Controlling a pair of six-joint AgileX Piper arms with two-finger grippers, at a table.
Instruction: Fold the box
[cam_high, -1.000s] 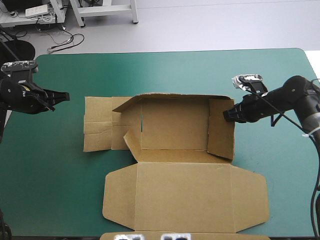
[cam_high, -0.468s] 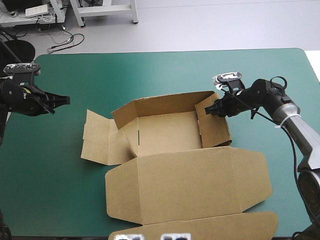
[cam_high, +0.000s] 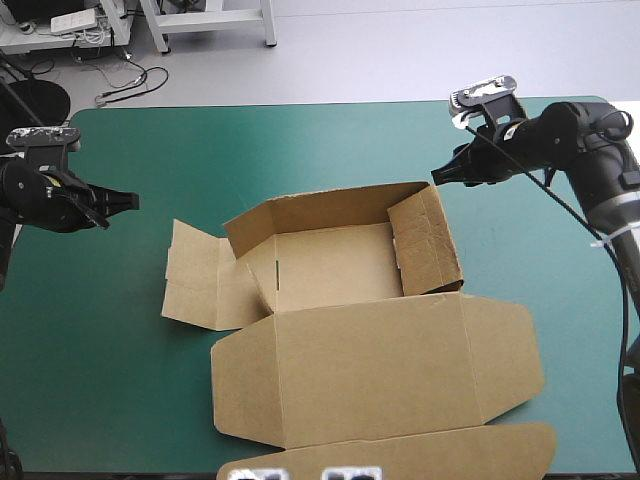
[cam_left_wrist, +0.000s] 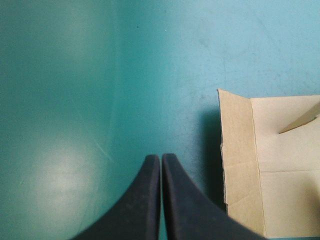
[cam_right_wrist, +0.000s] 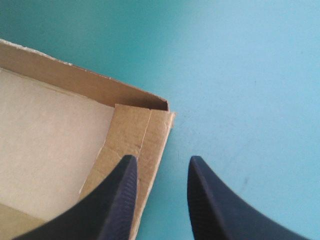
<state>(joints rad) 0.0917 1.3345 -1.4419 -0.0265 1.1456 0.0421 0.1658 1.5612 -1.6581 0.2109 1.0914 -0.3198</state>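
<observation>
High view shows the box (cam_high: 335, 265) at frame centre half-formed: lid (cam_high: 380, 370) flat at the bottom, far and right walls raised, left flaps (cam_high: 200, 280) splayed; left gripper (cam_high: 133, 199) mid-left pinched closed, empty, right gripper (cam_high: 438, 177) upper right parted, empty.

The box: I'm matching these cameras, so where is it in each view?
High view: box mid-table, lid flat toward near edge.
Left wrist view: its flat side flap, beside the left tool.
Right wrist view: its raised corner, ahead of the right tool.
Shared: teal-green cover.
</observation>
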